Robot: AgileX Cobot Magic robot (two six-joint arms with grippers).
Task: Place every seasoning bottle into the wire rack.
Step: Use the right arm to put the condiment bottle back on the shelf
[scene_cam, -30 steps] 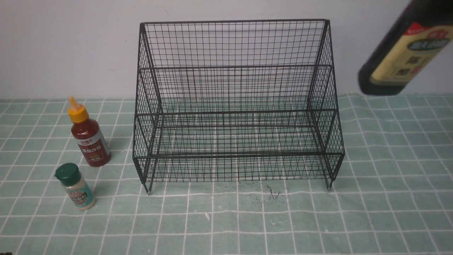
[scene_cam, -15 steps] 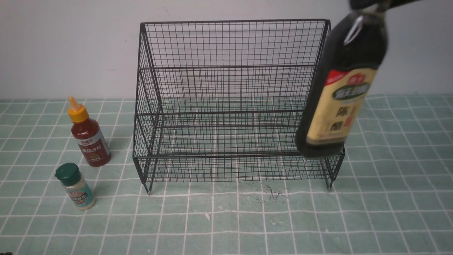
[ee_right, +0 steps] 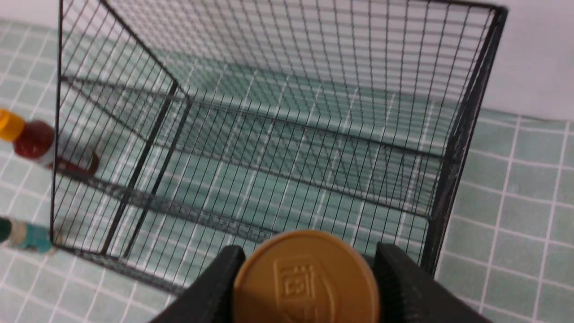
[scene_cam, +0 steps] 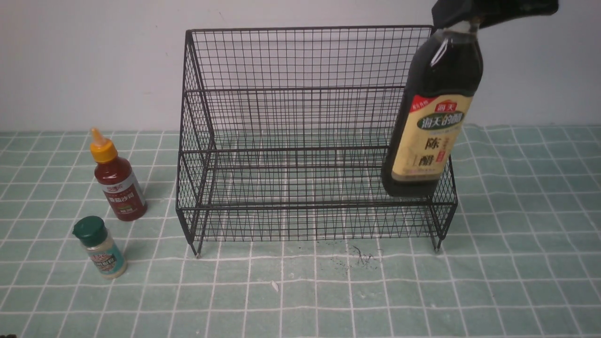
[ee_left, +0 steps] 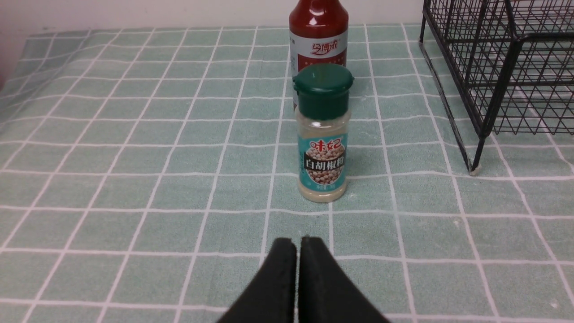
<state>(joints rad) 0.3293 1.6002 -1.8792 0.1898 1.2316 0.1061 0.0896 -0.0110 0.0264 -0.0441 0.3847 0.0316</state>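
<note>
The vinegar bottle [scene_cam: 429,126], tilted beyond the wire rack's [scene_cam: 305,89] right side a second ago, now hangs nearly upright at the rack's right end, directly beneath the right gripper [scene_cam: 462,18] clamping its cap; the left gripper [ee_left: 297,251] is closed, empty.

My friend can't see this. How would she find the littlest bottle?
Start at the big black wire rack on the green cloth. To its left stand two small bottles; the shaker is the front one. It has a flat green cap and teal label, unlike the red sauce bottle with its yellow nozzle.
</note>
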